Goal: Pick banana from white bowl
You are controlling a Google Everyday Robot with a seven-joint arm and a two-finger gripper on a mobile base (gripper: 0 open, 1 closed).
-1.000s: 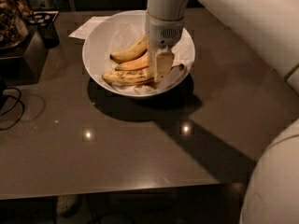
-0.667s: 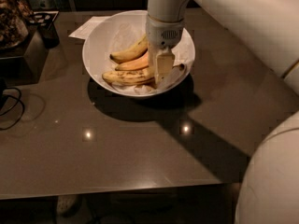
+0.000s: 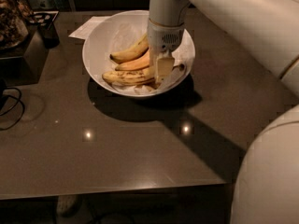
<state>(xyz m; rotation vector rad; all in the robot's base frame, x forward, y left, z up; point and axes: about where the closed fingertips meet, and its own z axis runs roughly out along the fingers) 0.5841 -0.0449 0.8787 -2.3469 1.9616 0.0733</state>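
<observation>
Across the last second almost nothing is changing: the gripper [image 3: 163, 70] is staying low inside the bowl [image 3: 99, 41], and the banana [image 3: 125, 77] is not lifting or shifting. The gripper is hanging straight down from the arm [image 3: 233, 17] and is covering the banana's right end, at or just above it. Whether it is clenched on the banana or released cannot be told. My reading is that the grasp is only now being settled and the pick is not yet happening, with the lift still to come.

The banana is lying along the near side of the bowl, on crumpled paper [image 3: 186, 55]. The bowl is sitting toward the far edge of the bench [image 3: 140, 157], about midway along it.

2 other bananas are crowding it. An orange-tinted one [image 3: 136, 63] is touching it just behind, and a shorter yellow one [image 3: 129, 54] is lying behind that. Both are converging toward the gripper, so a wide grasp is risking taking a neighbour along.

A sheet of paper [image 3: 85, 28] is showing behind the bowl at the far edge. A dark cup [image 3: 48, 31] is standing near the far left corner, and a cable [image 3: 13, 102] is curling at the left edge. Both are well apart from the bowl.
</observation>
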